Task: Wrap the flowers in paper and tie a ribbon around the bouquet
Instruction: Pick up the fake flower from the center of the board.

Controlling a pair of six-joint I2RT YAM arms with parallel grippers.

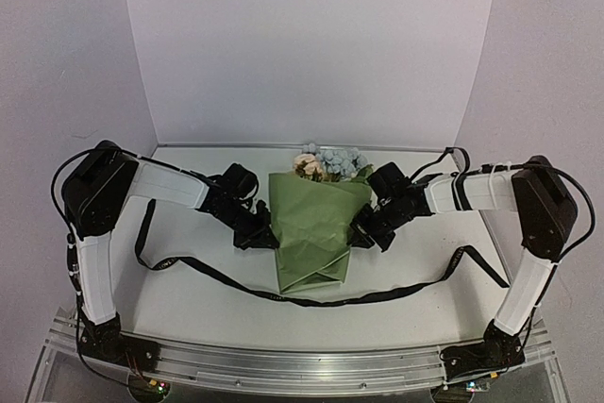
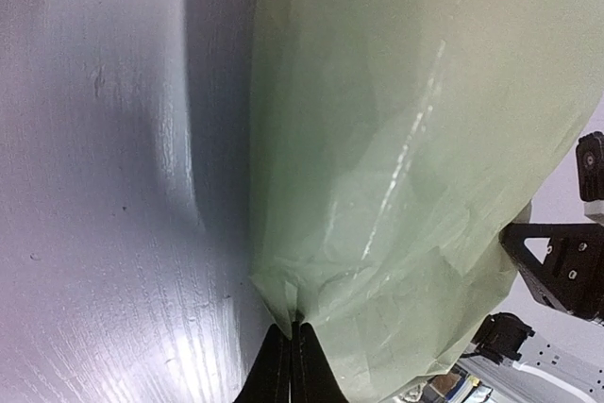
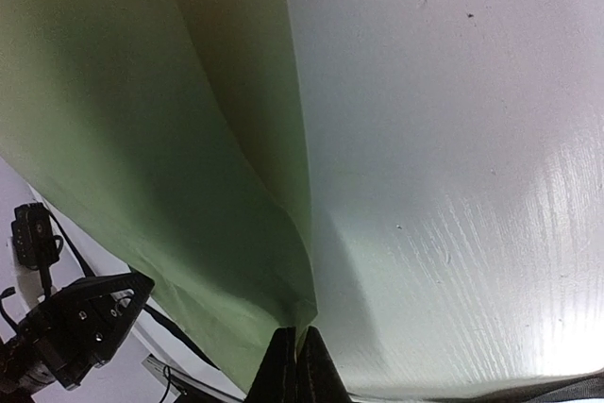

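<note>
left gripper (image 2: 294, 351), right gripper (image 3: 300, 351): both clamped on creased olive-green paper sheet (image 1: 311, 228) | we hold the cone closed for tying

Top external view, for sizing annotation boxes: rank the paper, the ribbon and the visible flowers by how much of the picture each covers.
1. the paper: clearly the largest.
2 or 3. the ribbon and the flowers: unsure. The ribbon spans much wider but is very thin, while the flowers form a small compact cluster.

Robot lab booth: white backdrop panels (image 1: 311, 44), aluminium mounting rail (image 1: 302, 367), tabletop (image 1: 406, 318).
</note>
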